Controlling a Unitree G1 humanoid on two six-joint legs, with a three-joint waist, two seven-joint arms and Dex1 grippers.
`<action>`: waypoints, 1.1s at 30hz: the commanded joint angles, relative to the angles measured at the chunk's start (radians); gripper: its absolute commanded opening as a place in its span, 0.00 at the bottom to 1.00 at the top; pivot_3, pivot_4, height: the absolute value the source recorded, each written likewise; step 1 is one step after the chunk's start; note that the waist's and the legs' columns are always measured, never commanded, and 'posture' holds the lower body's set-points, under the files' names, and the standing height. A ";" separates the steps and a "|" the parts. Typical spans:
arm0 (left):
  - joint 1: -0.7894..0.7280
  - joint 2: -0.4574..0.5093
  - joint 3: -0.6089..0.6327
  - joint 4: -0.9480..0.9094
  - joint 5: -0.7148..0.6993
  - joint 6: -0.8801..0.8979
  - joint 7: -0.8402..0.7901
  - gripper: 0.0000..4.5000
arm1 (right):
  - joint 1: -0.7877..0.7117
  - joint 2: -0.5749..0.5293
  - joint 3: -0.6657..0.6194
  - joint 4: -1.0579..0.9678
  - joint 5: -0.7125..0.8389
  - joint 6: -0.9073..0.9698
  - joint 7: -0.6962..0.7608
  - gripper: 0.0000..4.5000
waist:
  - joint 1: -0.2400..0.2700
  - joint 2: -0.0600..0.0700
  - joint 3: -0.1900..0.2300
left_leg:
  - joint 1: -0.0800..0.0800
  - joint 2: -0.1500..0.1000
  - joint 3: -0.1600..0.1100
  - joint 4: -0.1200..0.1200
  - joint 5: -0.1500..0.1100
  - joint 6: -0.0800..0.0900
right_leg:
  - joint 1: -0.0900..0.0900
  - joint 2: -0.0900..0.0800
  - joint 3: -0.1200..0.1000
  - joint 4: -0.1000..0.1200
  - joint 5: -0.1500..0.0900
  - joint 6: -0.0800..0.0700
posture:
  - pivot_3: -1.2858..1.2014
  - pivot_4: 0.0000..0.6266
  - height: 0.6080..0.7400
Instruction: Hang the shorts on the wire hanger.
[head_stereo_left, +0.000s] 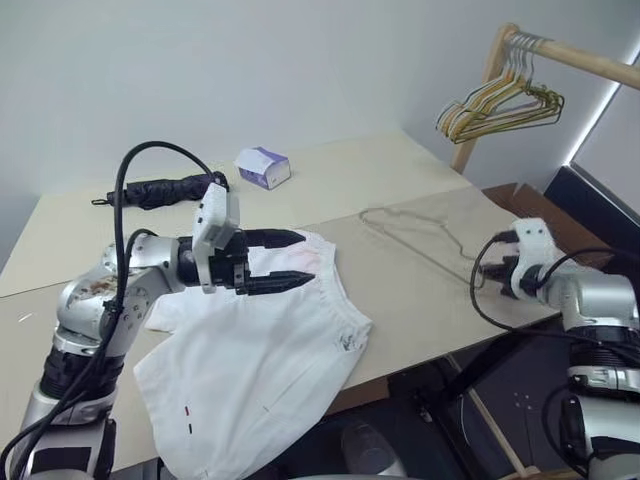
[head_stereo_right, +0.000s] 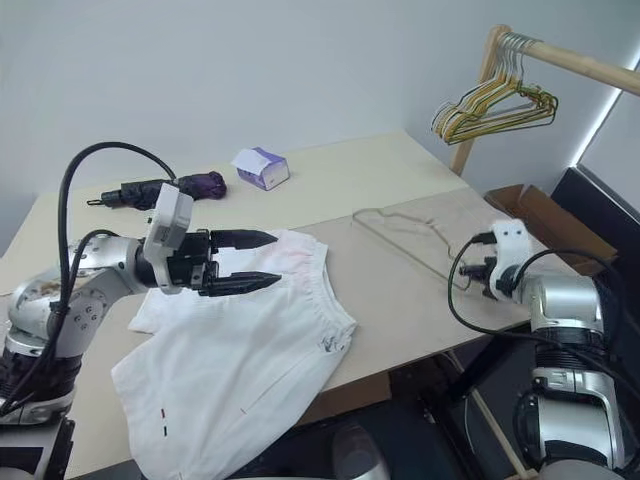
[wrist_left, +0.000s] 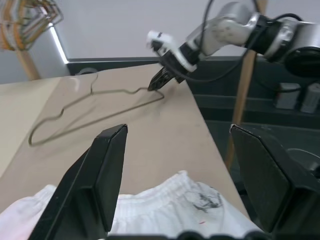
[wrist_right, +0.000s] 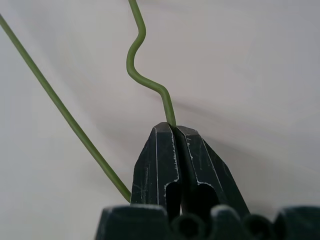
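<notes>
The white shorts lie spread flat on the near part of the table, waistband toward the middle. My left gripper hovers level over the waistband, open, with nothing between its fingers. The thin olive-grey wire hanger is held just above the table to the right of the shorts. My right gripper is shut on the hanger's wire at its near right end, close to the table's right edge, and also appears in the left wrist view as the right gripper.
A small purple and white box and a folded black umbrella lie at the back of the table. A wooden rack with a bunch of hangers stands at the back right. A cardboard box sits beyond the right edge.
</notes>
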 joint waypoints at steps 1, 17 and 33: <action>-0.096 -0.049 0.041 0.080 0.069 -0.046 0.113 0.79 | 0.071 -0.030 0.057 -0.207 -0.121 -0.298 -0.055 0.00 | 0.008 0.000 0.000 | 0.000 0.000 0.000 0.000 0.000 0.000 | 0.000 0.000 0.000 0.000 0.000 0.000 | 0.35 0.00 1.00; -0.308 0.049 -0.031 0.494 0.200 -0.059 -0.121 0.99 | 0.018 -0.090 0.213 -0.123 -0.299 -1.295 0.018 0.00 | -0.009 0.000 0.000 | 0.002 -0.001 0.000 0.000 0.004 0.007 | 0.001 0.001 0.000 0.000 0.000 0.001 | 0.37 0.00 1.00; -0.324 0.031 -0.155 0.633 0.342 -0.156 -0.369 0.99 | -0.055 -0.065 0.207 -0.136 -0.267 -1.330 0.121 0.00 | -0.009 0.000 0.001 | 0.002 -0.001 -0.002 -0.001 0.004 0.007 | 0.000 0.001 0.000 0.001 0.000 0.001 | 0.36 0.00 1.00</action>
